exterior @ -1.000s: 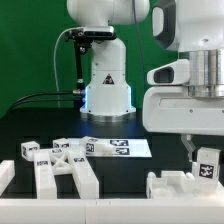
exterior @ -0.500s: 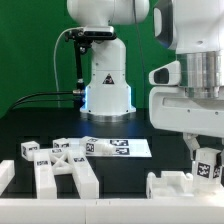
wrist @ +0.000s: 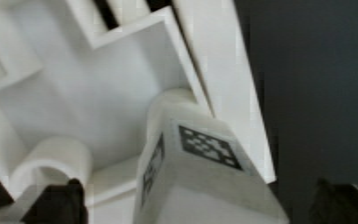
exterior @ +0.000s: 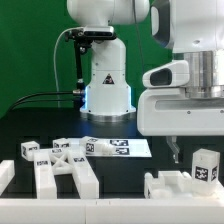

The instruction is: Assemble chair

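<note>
A small white chair piece (exterior: 205,166) with a square tag stands upright at the exterior view's right, on top of a larger white chair part (exterior: 170,186). My gripper (exterior: 190,153) hangs over it, and only one dark finger (exterior: 175,151) shows beside the piece. In the wrist view the tagged piece (wrist: 202,165) stands between my two fingertips (wrist: 60,203), with a gap on both sides. The gripper (wrist: 202,208) is open and holds nothing. A white framed part (wrist: 105,70) lies beyond the piece.
Further white chair frames (exterior: 65,172) and a tagged block (exterior: 28,150) lie at the exterior view's left. The marker board (exterior: 118,147) lies flat on the black table behind them. The robot base (exterior: 107,85) stands at the back.
The gripper has opened and let go of the tagged piece. One finger moved away toward the exterior view's left. The piece stays standing on the larger part.
</note>
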`<state>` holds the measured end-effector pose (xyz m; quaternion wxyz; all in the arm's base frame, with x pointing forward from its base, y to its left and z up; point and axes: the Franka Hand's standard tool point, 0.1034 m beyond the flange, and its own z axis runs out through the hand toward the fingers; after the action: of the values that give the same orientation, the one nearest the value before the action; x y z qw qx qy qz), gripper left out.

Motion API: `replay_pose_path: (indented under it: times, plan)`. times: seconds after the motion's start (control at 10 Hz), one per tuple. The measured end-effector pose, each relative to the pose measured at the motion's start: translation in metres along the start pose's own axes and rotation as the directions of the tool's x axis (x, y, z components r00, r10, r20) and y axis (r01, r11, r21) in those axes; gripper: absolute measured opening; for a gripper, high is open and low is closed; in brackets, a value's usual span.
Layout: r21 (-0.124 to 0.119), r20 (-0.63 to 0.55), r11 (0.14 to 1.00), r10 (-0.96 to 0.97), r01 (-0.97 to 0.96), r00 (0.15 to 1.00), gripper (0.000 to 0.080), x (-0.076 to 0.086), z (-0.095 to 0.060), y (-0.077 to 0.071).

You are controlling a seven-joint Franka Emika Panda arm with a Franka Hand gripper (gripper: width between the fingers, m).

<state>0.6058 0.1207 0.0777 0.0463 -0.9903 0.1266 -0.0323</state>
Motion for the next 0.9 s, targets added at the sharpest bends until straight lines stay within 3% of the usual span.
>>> replay_pose_path:
  times: [0.1, 0.3, 0.4, 0.5, 0.6, 0.7, 0.8, 0.9]
  plan:
    - [0.0, 0.0, 0.997, -0.073, 0.073, 0.997, 0.0645, 0.0, 0.0, -0.0001]
    - [-0.018, 0.028, 0.901, -0.434, 0.434, 0.901, 0.0648, -0.0049, 0.001, -0.0018]
    - [-0.024, 0.047, 0.854, -0.519, 0.521, 0.853, 0.0648, -0.009, 0.0016, -0.0052]
    - [-0.024, 0.036, 0.859, -0.51, 0.511, 0.86, 0.0648, -0.0085, 0.0022, -0.0042]
    - [-0.025, 0.036, 0.874, -0.485, 0.486, 0.874, 0.0552, -0.0085, 0.0024, -0.0043]
    - [-0.026, 0.036, 0.881, -0.471, 0.472, 0.881, 0.0552, -0.0084, 0.0024, -0.004]
    - [-0.028, 0.035, 0.899, -0.436, 0.437, 0.899, 0.0351, -0.0079, 0.0023, -0.0032]
    - [-0.035, 0.032, 0.943, -0.33, 0.331, 0.944, 0.0286, -0.0068, 0.0027, 0.0]
